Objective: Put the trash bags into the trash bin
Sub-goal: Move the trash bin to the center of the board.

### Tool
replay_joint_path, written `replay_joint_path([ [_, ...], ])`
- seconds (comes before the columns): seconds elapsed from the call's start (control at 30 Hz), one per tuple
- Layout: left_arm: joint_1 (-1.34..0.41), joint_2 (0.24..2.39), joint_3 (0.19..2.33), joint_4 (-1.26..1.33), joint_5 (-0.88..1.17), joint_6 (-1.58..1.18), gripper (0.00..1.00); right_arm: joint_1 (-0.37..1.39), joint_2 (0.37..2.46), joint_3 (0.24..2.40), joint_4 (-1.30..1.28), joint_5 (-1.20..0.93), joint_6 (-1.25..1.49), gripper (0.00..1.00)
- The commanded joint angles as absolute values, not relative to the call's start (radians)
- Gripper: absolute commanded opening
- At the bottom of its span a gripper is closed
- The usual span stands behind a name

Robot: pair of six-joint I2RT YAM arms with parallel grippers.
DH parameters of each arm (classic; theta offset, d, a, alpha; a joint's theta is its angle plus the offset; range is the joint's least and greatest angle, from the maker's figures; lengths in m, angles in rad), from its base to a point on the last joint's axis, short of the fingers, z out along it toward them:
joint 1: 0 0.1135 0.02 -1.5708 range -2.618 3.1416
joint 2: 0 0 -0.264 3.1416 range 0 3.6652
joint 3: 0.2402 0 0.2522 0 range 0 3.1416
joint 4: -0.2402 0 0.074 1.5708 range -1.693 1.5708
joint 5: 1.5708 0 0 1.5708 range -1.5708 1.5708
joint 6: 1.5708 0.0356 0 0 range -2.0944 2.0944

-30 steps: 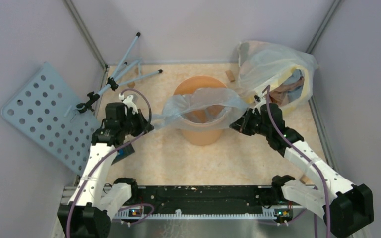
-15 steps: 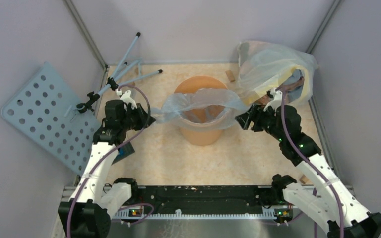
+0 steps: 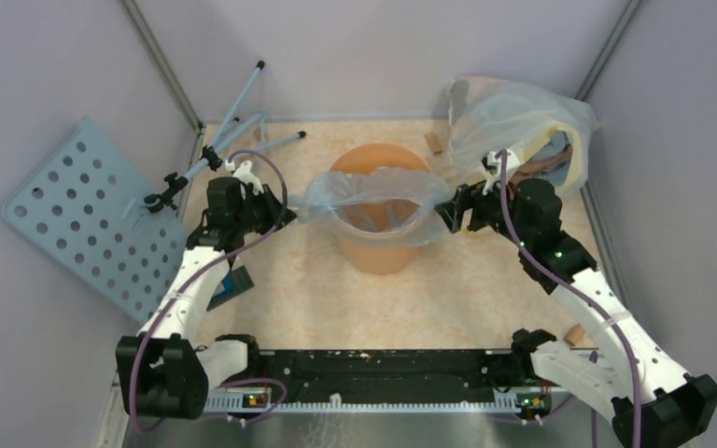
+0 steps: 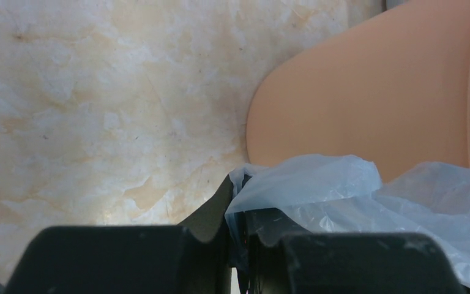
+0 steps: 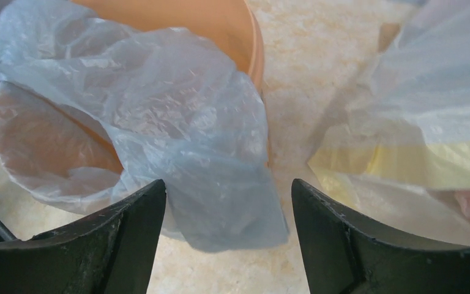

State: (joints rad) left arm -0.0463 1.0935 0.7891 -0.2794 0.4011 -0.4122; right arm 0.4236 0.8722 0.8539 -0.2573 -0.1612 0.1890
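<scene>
The trash bin [image 3: 378,252] is an orange bucket at the table's middle. A thin grey-blue trash bag [image 3: 373,187] lines its mouth and drapes over the rim. My left gripper [image 3: 285,217] is at the bin's left, and the bag's left edge stretches out to it. In the left wrist view the fingers [image 4: 217,205] stand nearly together with the bag [image 4: 318,190] pinched in the narrow gap, beside the bin wall [image 4: 373,104]. My right gripper [image 3: 446,215] is at the bin's right, open wide. The bag's loose flap [image 5: 183,135] hangs over the rim [image 5: 252,37] ahead of it, untouched.
A big clear bag with yellow edges [image 3: 523,131] bulges at the back right, close beside my right gripper [image 5: 227,190]. A perforated grey-blue panel [image 3: 84,215] leans on the left wall. Thin rods [image 3: 233,131] lie at the back left. A small wooden block [image 3: 432,143] sits behind the bin.
My right gripper has opened and let go of the bag's right edge, which now droops over the rim. The left gripper has shifted slightly towards the back, still at the bag's left edge.
</scene>
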Motion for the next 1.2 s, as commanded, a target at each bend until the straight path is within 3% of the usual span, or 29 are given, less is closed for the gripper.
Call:
replay_joint_path([
  [0.0, -0.041, 1.147, 0.842, -0.147, 0.432, -0.436, 0.14, 0.436, 0.853, 0.867, -0.024, -0.328, 0.064, 0.74],
  [0.13, -0.041, 1.234, 0.864, -0.069, 0.486, -0.442, 0.13, 0.455, 0.894, 0.878, 0.090, -0.368, 0.036, 0.73],
  [0.37, -0.041, 1.415, 0.954, 0.037, 0.644, -0.493, 0.12, 0.702, 1.083, 1.104, -0.105, -0.230, -0.263, 0.71],
  [0.53, -0.050, 1.530, 1.009, 0.097, 0.775, -0.520, 0.07, 0.763, 1.185, 1.221, -0.246, -0.231, -0.337, 0.73],
  [0.97, -0.059, 1.548, 1.059, 0.044, 0.792, -0.475, 0.07, 0.864, 1.418, 1.430, -0.311, -0.165, -0.461, 0.69],
  [1.17, -0.060, 1.557, 1.095, 0.005, 0.776, -0.448, 0.07, 0.870, 1.487, 1.477, -0.314, -0.139, -0.492, 0.61],
])
